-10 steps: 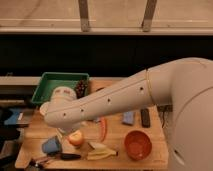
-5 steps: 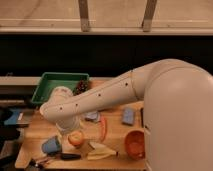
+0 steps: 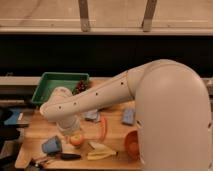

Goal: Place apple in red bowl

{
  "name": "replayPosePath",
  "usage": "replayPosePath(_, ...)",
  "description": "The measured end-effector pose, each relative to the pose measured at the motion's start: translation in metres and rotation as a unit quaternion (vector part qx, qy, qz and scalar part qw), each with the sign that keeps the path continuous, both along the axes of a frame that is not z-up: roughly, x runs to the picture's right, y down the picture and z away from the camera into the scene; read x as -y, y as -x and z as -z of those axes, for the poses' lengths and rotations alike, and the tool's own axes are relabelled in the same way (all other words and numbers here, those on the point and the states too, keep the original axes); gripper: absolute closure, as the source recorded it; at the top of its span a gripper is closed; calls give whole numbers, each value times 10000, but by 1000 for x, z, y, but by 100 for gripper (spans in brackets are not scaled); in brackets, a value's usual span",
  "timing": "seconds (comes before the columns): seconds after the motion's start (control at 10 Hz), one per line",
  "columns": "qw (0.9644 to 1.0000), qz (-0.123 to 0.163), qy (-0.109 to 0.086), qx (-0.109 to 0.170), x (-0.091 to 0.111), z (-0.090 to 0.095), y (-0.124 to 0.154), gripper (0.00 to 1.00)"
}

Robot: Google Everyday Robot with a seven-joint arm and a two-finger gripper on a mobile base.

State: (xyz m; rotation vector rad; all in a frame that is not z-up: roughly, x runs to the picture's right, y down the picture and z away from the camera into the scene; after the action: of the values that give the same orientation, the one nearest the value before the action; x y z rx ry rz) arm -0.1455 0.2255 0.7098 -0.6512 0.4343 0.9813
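Note:
The apple [image 3: 76,140] is small, round and yellow-orange, and sits on the wooden table [image 3: 35,131] near the front left. My gripper [image 3: 71,132] hangs from the white arm directly above and behind the apple, very close to it; the wrist hides most of it. The red bowl [image 3: 130,145] is at the front right of the table. Only its left part shows, because the big white arm covers the rest.
An orange carrot [image 3: 103,128] and a yellow banana [image 3: 102,151] lie between the apple and the bowl. A blue cup [image 3: 51,145] lies left of the apple, with a black tool [image 3: 66,156] in front. A green tray [image 3: 59,85] stands at the back left, blue objects [image 3: 128,116] mid-table.
The arm has swung closer and fills more of the right side, hiding more of the red bowl. The wrist has come down over the apple. The apple has not moved.

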Motion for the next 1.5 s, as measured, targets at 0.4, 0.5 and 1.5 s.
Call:
replayPosePath(0.4, 9998, -1, -210, 39, 11, 9, 2, 96)
replayPosePath(0.5, 9994, -34, -322, 96, 20, 16, 4, 100)
replayPosePath(1.5, 9821, -845, -1312, -1056, 140, 67, -134, 100)
